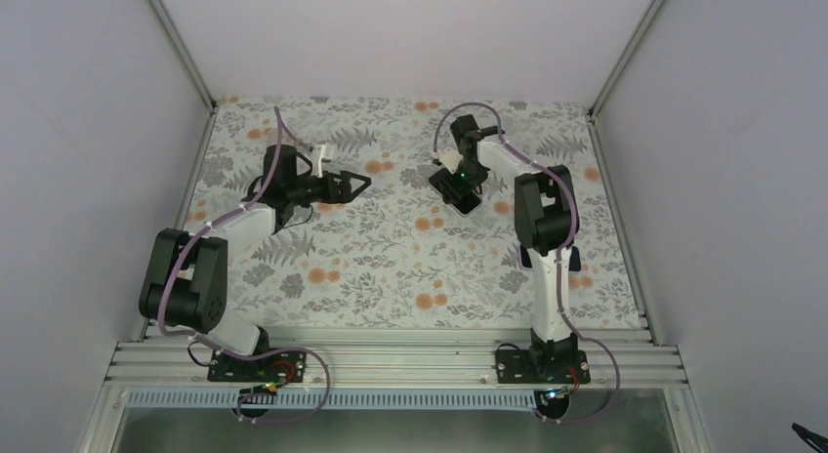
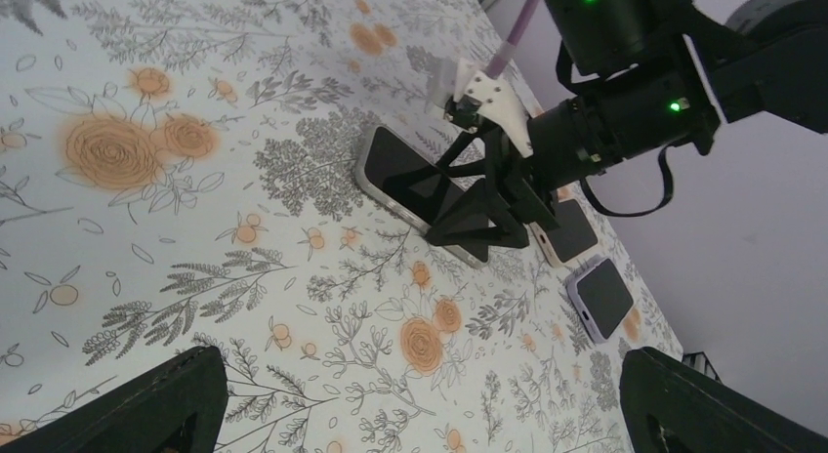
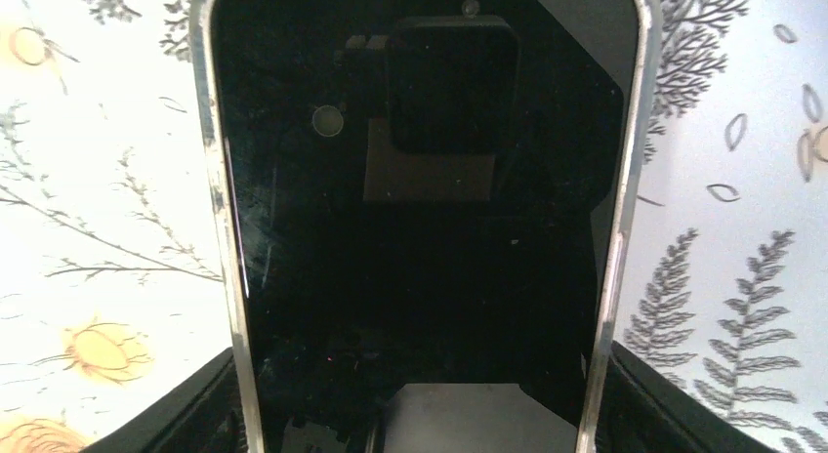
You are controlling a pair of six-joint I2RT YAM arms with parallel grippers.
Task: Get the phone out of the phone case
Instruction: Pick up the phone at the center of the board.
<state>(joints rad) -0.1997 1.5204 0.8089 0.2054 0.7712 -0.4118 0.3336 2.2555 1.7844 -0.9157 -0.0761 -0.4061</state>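
1. Filling the right wrist view, a black, glossy-screened phone (image 3: 420, 228) lies face up and flat, seated inside a clear phone case (image 3: 220, 228) whose shiny rim runs along both long edges.
2. At the bottom of that view, the right gripper (image 3: 420, 414) straddles the phone. One dark finger (image 3: 195, 404) sits just outside the left rim and the other just outside the right rim. Both look close against the case, but I cannot tell whether they are pressing on it.
3. In the top view, the right arm reaches toward the far middle of the table and the right gripper points down there, with the phone mostly hidden beneath it.
4. The table is covered by a white cloth printed with grey leaves and orange flowers (image 1: 391, 267).
5. The left gripper (image 1: 353, 186) hovers to the left of the right gripper, well apart from it, pointing toward it. Its jaws are spread wide and hold nothing.
6. In the left wrist view, the cased phone lies under the right gripper's black fingers. Just beyond it are two more dark-screened handsets, one in a pale case (image 2: 569, 230) and one in a lilac case (image 2: 600, 297).
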